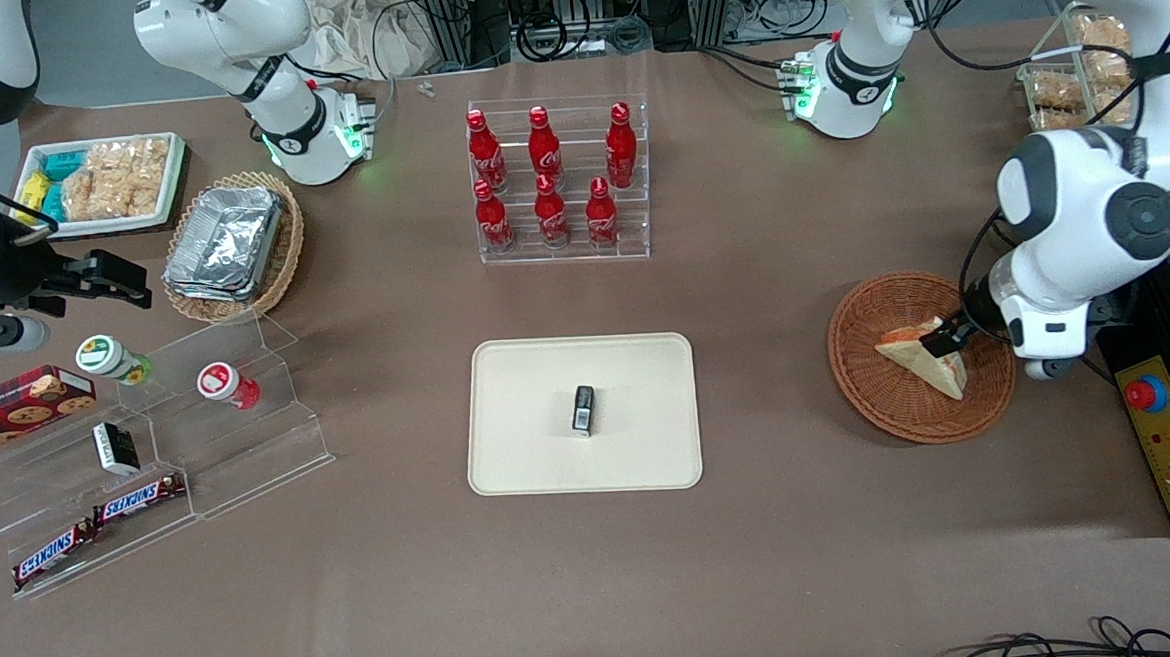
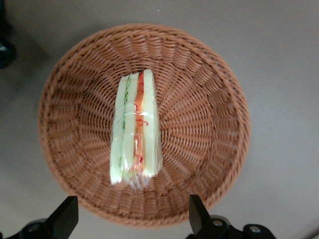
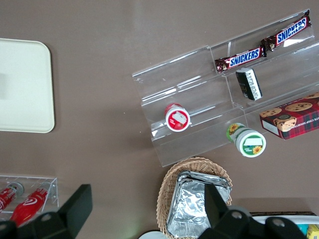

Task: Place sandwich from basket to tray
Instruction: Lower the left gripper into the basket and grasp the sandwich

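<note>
The sandwich (image 1: pixel 925 359) lies in the reddish-brown wicker basket (image 1: pixel 874 393) toward the working arm's end of the table. In the left wrist view the sandwich (image 2: pixel 135 132) stands on edge, filling up, in the middle of the basket (image 2: pixel 65 89). My left gripper (image 1: pixel 949 337) hangs just above the sandwich, over the basket. It is open and empty, with its fingertips (image 2: pixel 67 216) spread wider than the sandwich. The cream tray (image 1: pixel 518 392) lies mid-table, toward the parked arm from the basket. It also shows in the right wrist view (image 3: pixel 22 84).
A small dark box (image 1: pixel 583 411) lies on the tray's middle. A clear rack of red bottles (image 1: pixel 557 180) stands farther from the camera than the tray. A yellow control box with a red button (image 1: pixel 1156 419) sits beside the basket. Clear snack shelves (image 1: pixel 151 461) and a foil-tray basket (image 1: pixel 230 242) lie toward the parked arm's end.
</note>
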